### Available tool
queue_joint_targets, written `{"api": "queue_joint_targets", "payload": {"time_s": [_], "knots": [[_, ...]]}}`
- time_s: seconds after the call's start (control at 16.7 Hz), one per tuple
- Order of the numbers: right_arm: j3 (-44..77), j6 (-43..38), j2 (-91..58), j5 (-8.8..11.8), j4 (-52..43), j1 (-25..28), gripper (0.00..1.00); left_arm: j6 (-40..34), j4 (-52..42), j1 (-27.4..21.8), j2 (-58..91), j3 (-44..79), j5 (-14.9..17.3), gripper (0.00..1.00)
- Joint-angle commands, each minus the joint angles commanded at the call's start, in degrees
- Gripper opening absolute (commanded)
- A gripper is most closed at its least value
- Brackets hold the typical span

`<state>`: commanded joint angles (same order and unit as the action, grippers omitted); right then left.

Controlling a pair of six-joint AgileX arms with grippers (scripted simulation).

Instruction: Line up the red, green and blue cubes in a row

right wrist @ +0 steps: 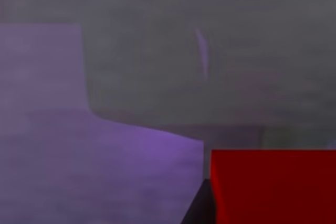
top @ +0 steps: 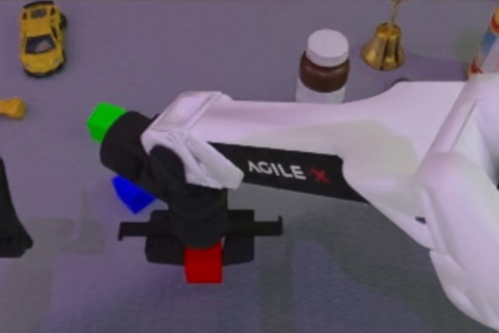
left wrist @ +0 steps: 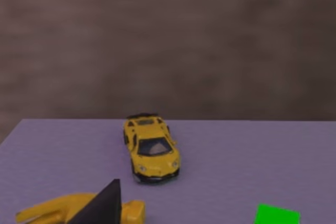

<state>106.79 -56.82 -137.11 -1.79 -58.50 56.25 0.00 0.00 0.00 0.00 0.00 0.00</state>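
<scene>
The red cube (top: 204, 263) is at the front middle of the table, with my right gripper (top: 201, 243) shut on it. In the right wrist view the red cube (right wrist: 273, 187) fills the corner, a dark finger (right wrist: 198, 205) pressed against its side. The blue cube (top: 132, 193) lies just left of and behind it, partly hidden under the right arm's wrist. Farther back left is the green cube (top: 105, 121), which also shows in the left wrist view (left wrist: 277, 214). My left gripper (top: 12, 232) is parked open at the table's left edge.
A yellow toy car (top: 41, 35) stands at the back left, with a small yellow object (top: 12, 107) at the left edge. A white-lidded jar (top: 323, 64), a brass bell (top: 386, 37) and a striped object (top: 487, 44) stand at the back right. The white right arm spans the table's middle.
</scene>
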Motion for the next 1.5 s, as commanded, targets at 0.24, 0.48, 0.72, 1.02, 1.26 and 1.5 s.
{"api": "queue_joint_targets", "payload": {"time_s": [0.24,0.48,0.72,1.02,1.26,1.5], "knots": [[0.0,0.0,0.0,0.0,0.0,0.0,0.75,0.0,0.0,0.0,0.0,0.0,0.0,1.00],[0.0,0.0,0.0,0.0,0.0,0.0,1.00,0.0,0.0,0.0,0.0,0.0,0.0,1.00],[0.0,0.0,0.0,0.0,0.0,0.0,1.00,0.0,0.0,0.0,0.0,0.0,0.0,1.00],[0.2,0.0,0.1,0.0,-0.2,-0.1,1.00,0.0,0.0,0.0,0.0,0.0,0.0,1.00],[4.8,-0.2,1.5,0.0,-6.5,0.2,1.00,0.0,0.0,0.0,0.0,0.0,0.0,1.00],[9.6,-0.1,3.5,0.0,-13.2,0.6,1.00,0.0,0.0,0.0,0.0,0.0,0.0,1.00]]}}
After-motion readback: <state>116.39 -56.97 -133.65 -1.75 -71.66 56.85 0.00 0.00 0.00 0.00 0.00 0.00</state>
